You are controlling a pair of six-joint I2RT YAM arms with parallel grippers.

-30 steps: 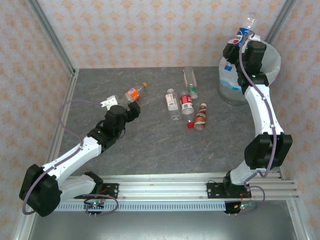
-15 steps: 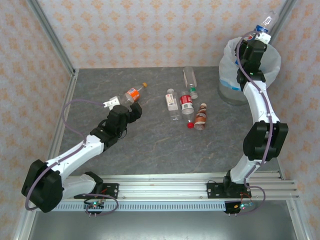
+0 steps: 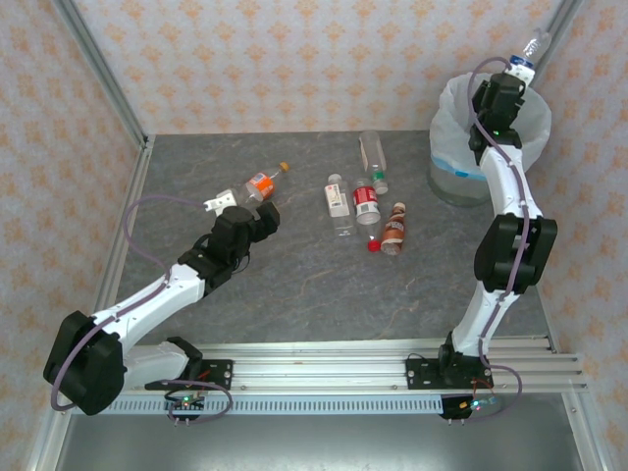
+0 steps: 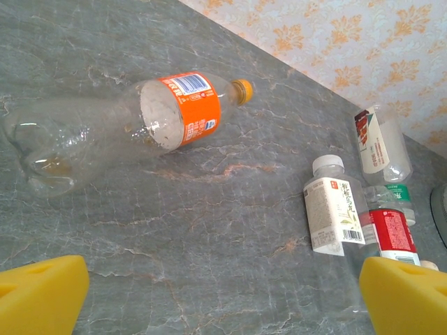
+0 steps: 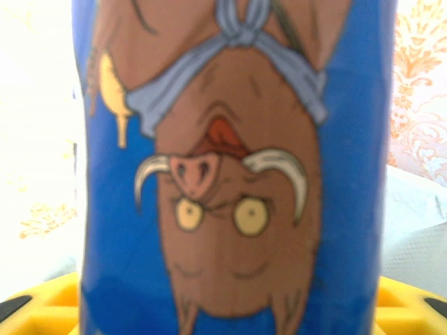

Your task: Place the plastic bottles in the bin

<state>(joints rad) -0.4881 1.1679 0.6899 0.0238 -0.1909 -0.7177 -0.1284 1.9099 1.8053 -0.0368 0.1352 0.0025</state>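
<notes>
Holding a blue-labelled bottle (image 3: 533,44), right end effector (image 3: 513,69) hangs over bin (image 3: 444,108)

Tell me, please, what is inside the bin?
The white bag liner shows inside the bin. The right gripper, holding a blue-labelled bottle, hangs over its mouth and covers the rest, so any contents cannot be seen.

A flat grey tabletop with pale marble veins (image 3: 294,285) takes the middle. Walls of cream wallpaper with an orange flower pattern (image 3: 294,59) stand at 9, 12 and 3 o'clock. Slanted silver metal posts rise at 11 o'clock (image 3: 101,67) and 1 o'clock (image 3: 561,15). A long silver aluminium rail (image 3: 324,368) runs across at 6 o'clock.
</notes>
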